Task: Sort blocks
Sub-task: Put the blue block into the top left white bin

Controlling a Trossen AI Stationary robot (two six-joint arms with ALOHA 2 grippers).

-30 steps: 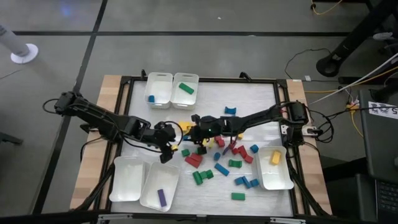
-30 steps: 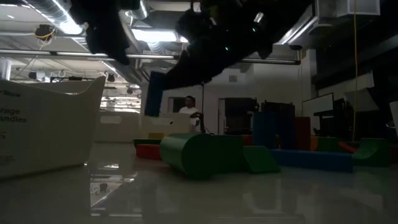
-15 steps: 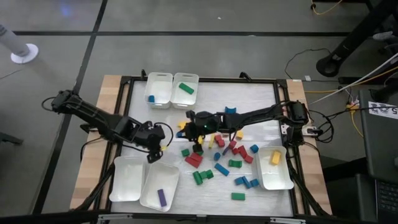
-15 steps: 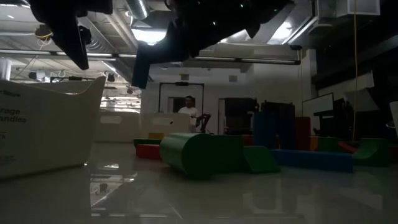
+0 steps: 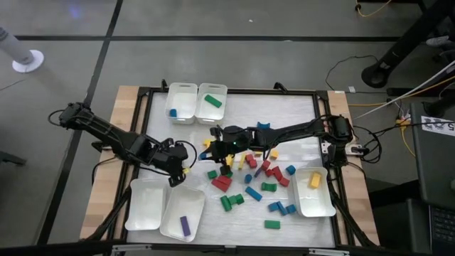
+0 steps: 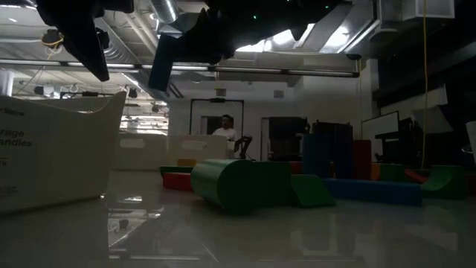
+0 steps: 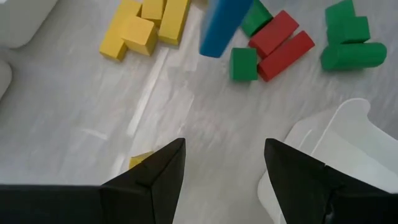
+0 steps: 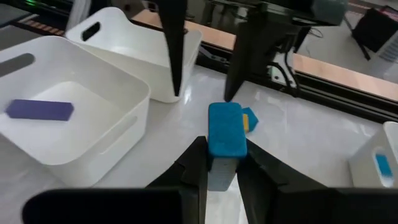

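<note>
Since a second ago both arms have shifted: the right gripper [image 5: 217,144] has lifted its blue block [image 8: 226,129] higher above the pile, and the left gripper [image 5: 179,168] has drawn back toward the near trays.

White table [image 5: 291,114] carries five white trays: two at the far edge [image 5: 183,91], holding a blue and a green block, two at the near left, one with a purple block [image 5: 185,225], and one at the right with a yellow block [image 5: 314,180]. Loose blocks [image 5: 249,181] lie scattered mid-table.

Right fingers pinch the blue block upright, lifted off the table. Left fingers [image 7: 158,171] stand spread, empty, above bare table beside a small yellow block [image 7: 140,160].

Writing on the near tray [image 6: 59,149] in the low view is cut off; only "rage" and "andles" can be made out.
</note>
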